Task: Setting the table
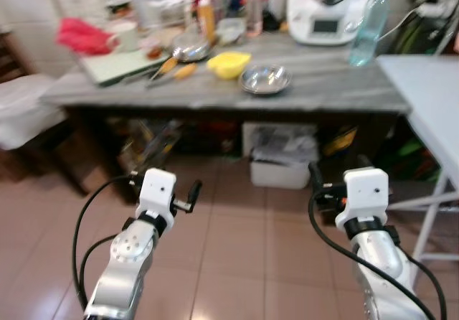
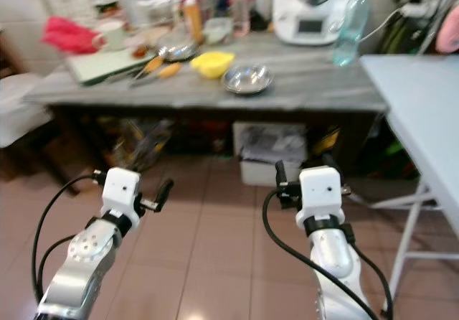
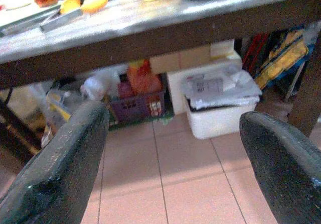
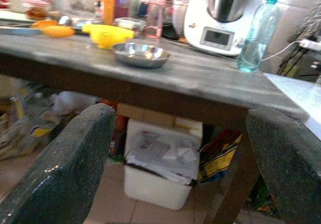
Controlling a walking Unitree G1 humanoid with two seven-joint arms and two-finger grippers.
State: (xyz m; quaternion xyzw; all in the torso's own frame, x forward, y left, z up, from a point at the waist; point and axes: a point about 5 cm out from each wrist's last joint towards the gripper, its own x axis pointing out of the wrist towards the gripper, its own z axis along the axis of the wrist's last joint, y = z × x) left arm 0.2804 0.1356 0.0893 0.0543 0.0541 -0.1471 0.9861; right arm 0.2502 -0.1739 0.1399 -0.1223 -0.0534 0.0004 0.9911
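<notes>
the steel bowl (image 1: 265,80) stands on the grey table (image 1: 344,90), near its front edge and about in the middle, with a yellow dish (image 1: 229,64) just beside it on the robot's left and two orange-handled tools (image 1: 174,69) further left. from the left eye view, both arms are held at about table height over the tiled floor (image 1: 229,248), well apart from the table; the left gripper (image 1: 188,194) and the right gripper (image 1: 320,184) point forward, and the bowl lies ahead and slightly below them, a little closer to the right one, i judge. a water bottle (image 1: 366,26) and a white kitchen machine (image 1: 330,8) stand at the back right. in the left wrist view the jaws are spread wide and hold nothing; they look under the table edge at a white box of papers (image 3: 218,108) on the floor. in the right wrist view the jaws are also spread and empty, and the bowl (image 4: 141,54) is seen between them, higher up in the view, so this arm seems better placed to reach it. the bowl is round, so no long axis matters; the robot must first come nearer.
</notes>
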